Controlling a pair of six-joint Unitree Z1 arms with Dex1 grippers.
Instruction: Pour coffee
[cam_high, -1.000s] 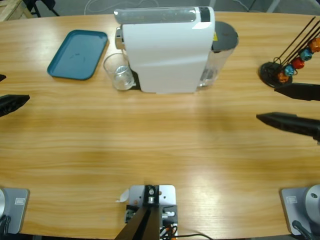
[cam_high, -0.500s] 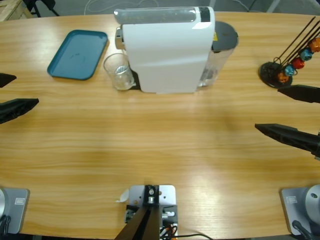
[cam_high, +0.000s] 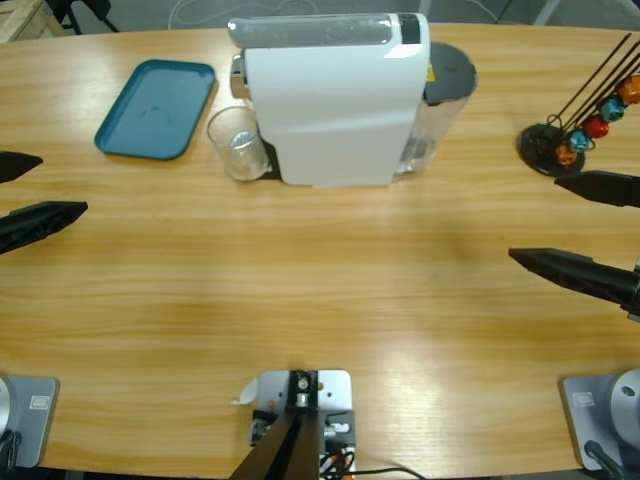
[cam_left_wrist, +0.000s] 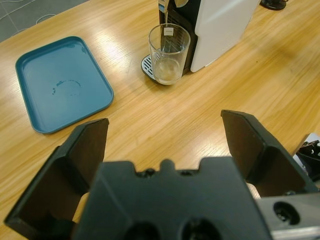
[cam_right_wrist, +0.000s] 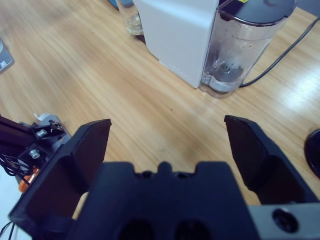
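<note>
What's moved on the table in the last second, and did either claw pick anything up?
The left claw slid further in over the table from the left edge, jaws open. The right claw spread its jaws wider, the lower jaw dropping toward the near edge. Neither took hold of anything. The glass, the coffee machine, blue tray and capsule rack stayed put.

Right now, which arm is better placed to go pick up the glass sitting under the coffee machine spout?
Probably the left. The left gripper is open on the glass's side of the coffee machine, with bare table between. The right gripper sits beyond the machine, near the capsule rack.
</note>
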